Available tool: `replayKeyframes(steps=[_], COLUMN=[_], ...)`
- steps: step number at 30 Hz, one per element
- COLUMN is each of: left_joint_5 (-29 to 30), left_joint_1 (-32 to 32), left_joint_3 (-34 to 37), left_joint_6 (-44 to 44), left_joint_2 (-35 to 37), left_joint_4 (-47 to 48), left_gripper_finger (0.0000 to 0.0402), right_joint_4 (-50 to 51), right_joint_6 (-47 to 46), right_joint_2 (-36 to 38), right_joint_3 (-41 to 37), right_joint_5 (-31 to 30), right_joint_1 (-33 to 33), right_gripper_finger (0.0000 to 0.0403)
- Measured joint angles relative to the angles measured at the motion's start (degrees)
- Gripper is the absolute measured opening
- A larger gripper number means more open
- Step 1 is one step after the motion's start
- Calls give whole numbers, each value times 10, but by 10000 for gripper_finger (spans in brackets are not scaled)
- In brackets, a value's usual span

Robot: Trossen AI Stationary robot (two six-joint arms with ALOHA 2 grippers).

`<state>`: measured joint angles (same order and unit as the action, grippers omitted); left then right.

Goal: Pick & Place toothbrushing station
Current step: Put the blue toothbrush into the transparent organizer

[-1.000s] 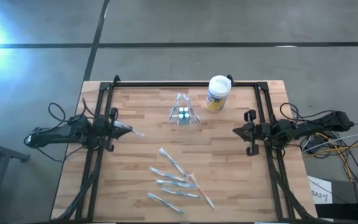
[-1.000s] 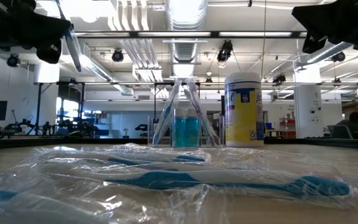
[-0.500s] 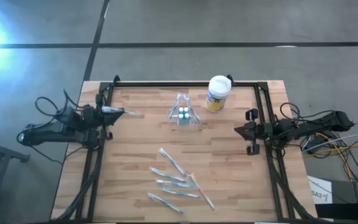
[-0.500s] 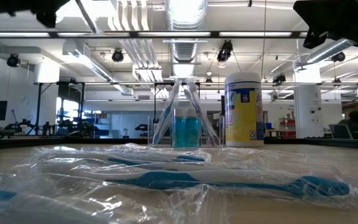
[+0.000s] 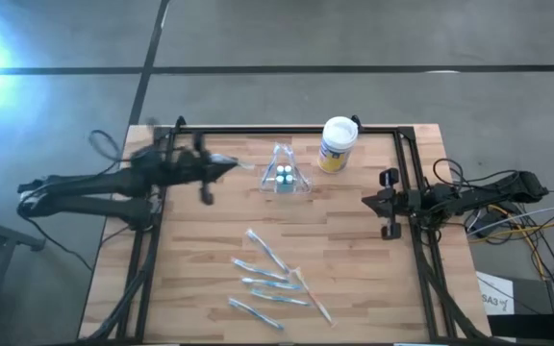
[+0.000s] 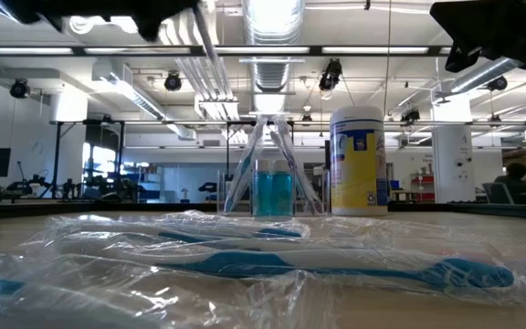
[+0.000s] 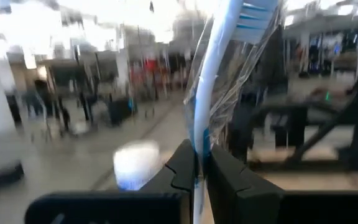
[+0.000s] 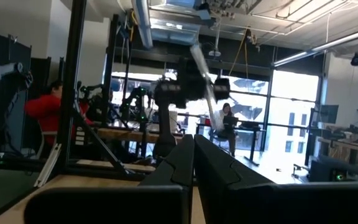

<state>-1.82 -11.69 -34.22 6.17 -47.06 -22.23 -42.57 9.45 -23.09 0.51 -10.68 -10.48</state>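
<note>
A: Start at your left gripper (image 5: pixel 231 165), upper left of centre in the high view. Its fingers are clamped on a wrapped toothbrush (image 7: pixel 219 68), gripped near the middle, with the bristle head sticking up above the fingertips.

B: And where do I take it?

A: To the toothbrushing station (image 5: pixel 285 174), the clear holder just right of the gripper in that overhead frame, beside the white-lidded canister (image 5: pixel 336 142). It stands upright on the table; in the low view it sits centre frame with blue brushes already leaning in it.

B: How is my brush lying?

A: It's closer to upright, head up and leaning back toward your left arm, lower end toward the holder. I'd judge you need to tip it closer to vertical before lowering, and come in over the open top so the crinkled wrapper doesn't snag the rim or nudge the light holder.

B: The other arm?

A: Your right gripper (image 5: pixel 371 201) waits at the right edge of the table, fingers together, holding nothing.
</note>
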Motion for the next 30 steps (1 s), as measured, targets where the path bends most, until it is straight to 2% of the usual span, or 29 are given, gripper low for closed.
replayKeyframes(steps=[6, 9, 15, 30], left_joint_5=[-78, -97, -123, -115], left_joint_1=[-93, -118, -126, -134], left_joint_3=[9, 22, 25, 26], left_joint_6=[-51, -64, -64, -112], left_joint_2=[-96, -137, -204, -360], left_joint_4=[-44, -60, -95, -194], left_gripper_finger=[23, 22, 24, 21], right_joint_4=[1, 1, 1, 3], right_joint_6=[1, 2, 13, 13], right_joint_2=[0, 0, 0, -3], right_joint_3=[0, 0, 0, 0], right_joint_5=[0, 0, 0, 0], right_joint_1=[0, 0, 0, 0], right_gripper_finger=[8, 8, 8, 8])
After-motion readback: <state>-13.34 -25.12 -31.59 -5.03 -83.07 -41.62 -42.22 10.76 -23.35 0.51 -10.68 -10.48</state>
